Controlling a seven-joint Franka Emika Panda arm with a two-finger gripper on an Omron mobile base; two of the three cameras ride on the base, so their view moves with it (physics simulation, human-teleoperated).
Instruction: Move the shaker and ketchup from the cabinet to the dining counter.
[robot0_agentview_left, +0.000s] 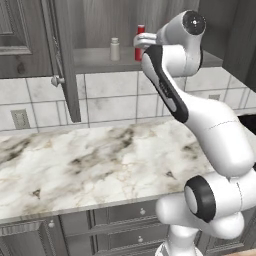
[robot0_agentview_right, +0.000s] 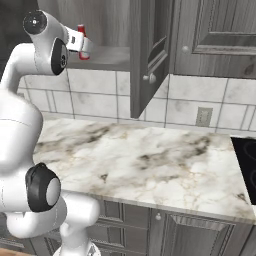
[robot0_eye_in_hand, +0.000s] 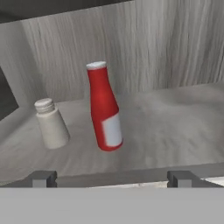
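Observation:
The cabinet (robot0_agentview_left: 95, 61) stands open, and on its shelf are the ketchup (robot0_eye_in_hand: 104, 109), a slim red bottle with a white label, and the shaker (robot0_eye_in_hand: 51, 124), a small pale jar with a ribbed lid, to its left. Both stand upright and apart. My gripper (robot0_eye_in_hand: 112, 178) is open at the shelf's front edge, facing the ketchup and short of it, with nothing between the fingers. In the left base view the hand covers part of the ketchup (robot0_agentview_left: 140, 30), with the shaker (robot0_agentview_left: 115, 49) beside it. The dining counter is out of view.
The cabinet's open door (robot0_agentview_left: 64, 60) hangs left of the shelf and another open door (robot0_agentview_right: 147, 55) to its right. Below runs a marble worktop (robot0_agentview_left: 100, 160) backed by white tiles, with drawer units (robot0_agentview_left: 125, 215) under it. A black cooktop (robot0_agentview_right: 247, 165) lies at the far right.

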